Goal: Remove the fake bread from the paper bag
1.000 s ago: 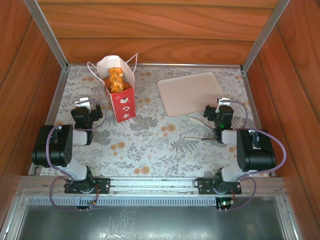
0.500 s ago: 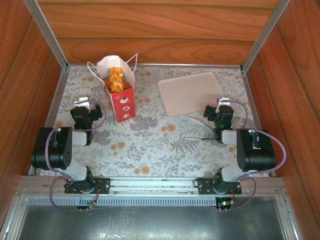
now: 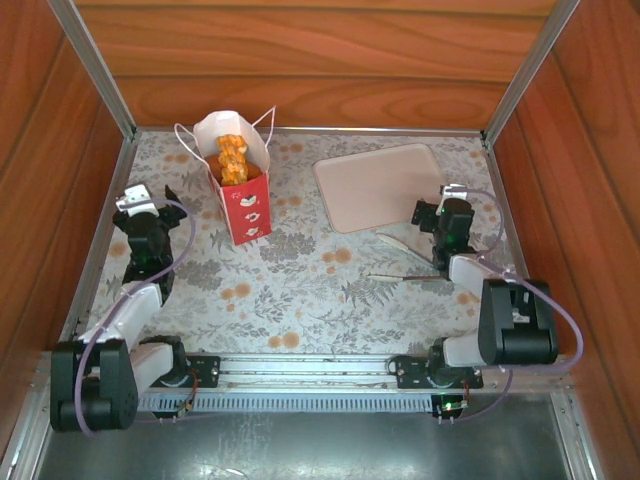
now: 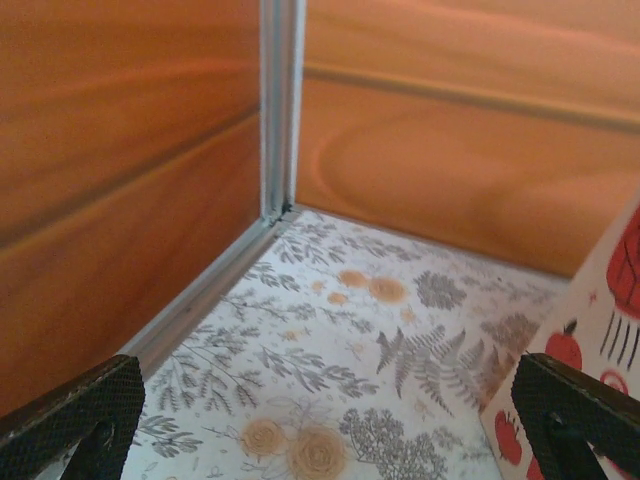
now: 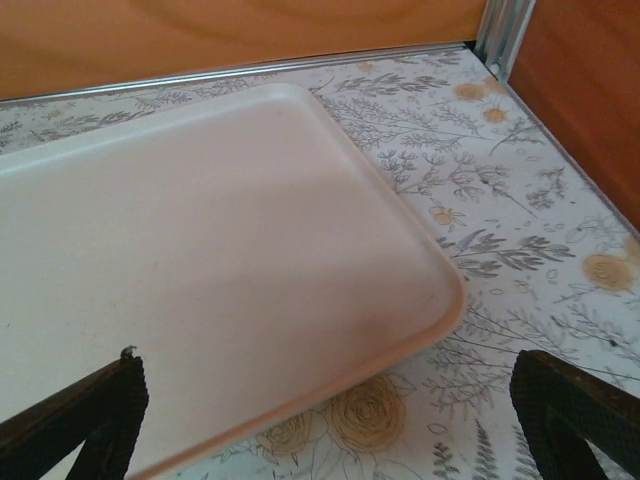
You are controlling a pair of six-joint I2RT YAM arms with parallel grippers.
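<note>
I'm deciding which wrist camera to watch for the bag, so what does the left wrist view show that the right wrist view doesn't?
Left wrist view: the paper bag, its white side with red printed marks at the right edge, just beyond one finger of the left gripper. Right wrist view: the pale pink tray, lying flat ahead of the right gripper. Both: the floral table cover, wooden walls meeting at a metal corner post, and each camera's own black fingers spread wide with nothing between them.

Pale pink tray lies flat on floral table cover, far right. Metal tongs lie just beside its near edge.
</note>
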